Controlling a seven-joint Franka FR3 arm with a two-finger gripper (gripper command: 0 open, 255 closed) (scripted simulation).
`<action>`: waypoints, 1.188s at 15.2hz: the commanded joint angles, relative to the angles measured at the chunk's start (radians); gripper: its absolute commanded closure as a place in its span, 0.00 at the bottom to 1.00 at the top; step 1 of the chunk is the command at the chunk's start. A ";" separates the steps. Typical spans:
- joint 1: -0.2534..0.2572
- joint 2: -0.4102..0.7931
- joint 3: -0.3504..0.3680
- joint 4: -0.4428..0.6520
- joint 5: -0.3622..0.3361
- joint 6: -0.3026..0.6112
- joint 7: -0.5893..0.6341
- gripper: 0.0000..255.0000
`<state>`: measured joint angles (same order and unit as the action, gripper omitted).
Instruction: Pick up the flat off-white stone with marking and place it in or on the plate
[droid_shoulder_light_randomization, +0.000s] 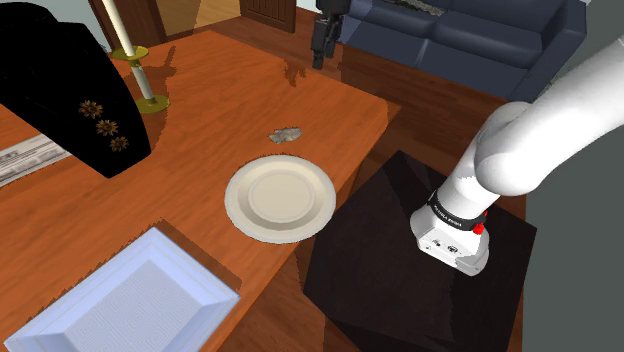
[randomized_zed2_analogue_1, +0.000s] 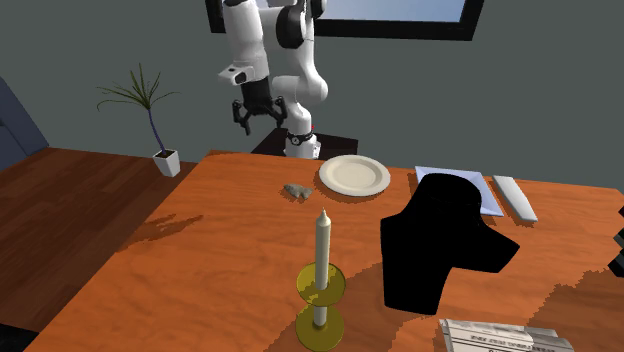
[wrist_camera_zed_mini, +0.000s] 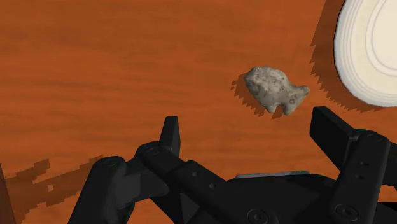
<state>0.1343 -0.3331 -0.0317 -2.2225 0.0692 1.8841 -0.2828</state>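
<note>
The pale speckled stone (wrist_camera_zed_mini: 275, 89) is being seen lying on the table (wrist_camera_zed_mini: 95, 63), below and just ahead of the pincer (wrist_camera_zed_mini: 248, 127), with the plate (wrist_camera_zed_mini: 372, 57) empty a little beyond it. Nothing is being carried yet, so grasp, lift and placing are all judged outstanding. The pincer's fingers are being held wide apart, touching nothing.

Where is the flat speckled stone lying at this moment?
In the shoulder view the stone lies on the wooden table, a little above the cream plate and not touching it.
</note>
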 joint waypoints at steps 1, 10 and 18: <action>0.026 0.063 0.012 0.015 0.006 0.019 -0.052 0.00; 0.108 0.338 0.068 0.092 0.000 0.089 -0.285 0.00; 0.129 0.422 0.090 0.063 -0.007 0.171 -0.338 0.00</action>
<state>0.2638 0.0833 0.0583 -2.1506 0.0624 2.0395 -0.6186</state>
